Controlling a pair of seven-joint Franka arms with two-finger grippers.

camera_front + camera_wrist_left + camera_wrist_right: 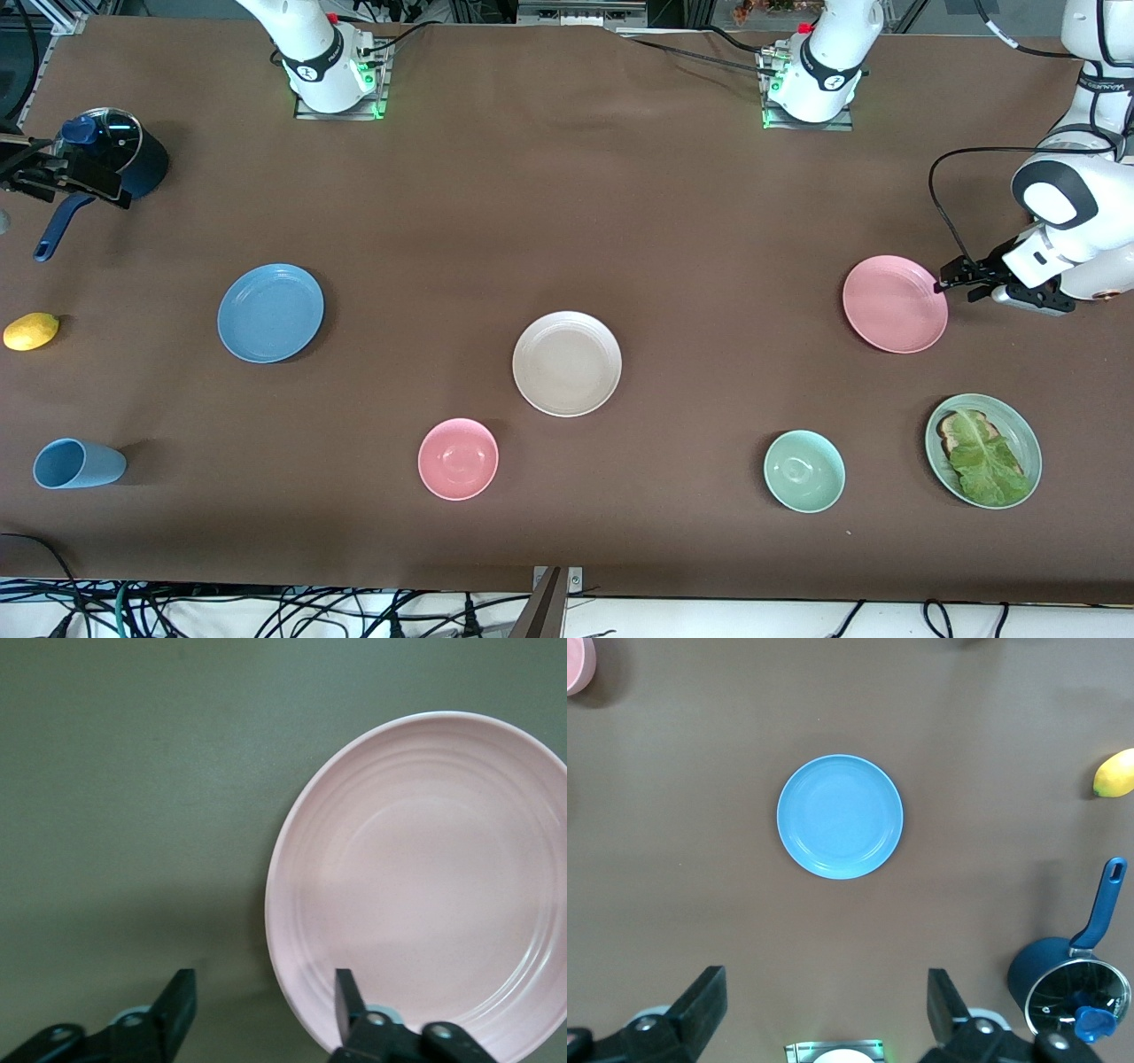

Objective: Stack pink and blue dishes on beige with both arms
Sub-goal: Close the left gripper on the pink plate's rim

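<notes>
A brown counter (pixel 567 221) holds four flat plates, none stacked. The beige plate (pixel 567 363) lies mid-counter. The blue plate (pixel 270 313) lies toward the right arm's end, the pink plate (pixel 895 304) toward the left arm's end. The left tool (pixel 944 285) sits low at the pink plate's rim, fingers spread and closing, one finger (pixel 347 997) over the rim. The right tool (pixel 18 173) hangs beside a dark blue pot (pixel 120 159), fingers spread, grasping nothing.

Brown-covered table (pixel 567 204) (cables (pixel 266 611) tangled along its near edge).

Robotics lab: bolted arm bases (pixel 332 84), brown-covered table (pixel 567 204), tangled floor cables (pixel 266 611).
</notes>
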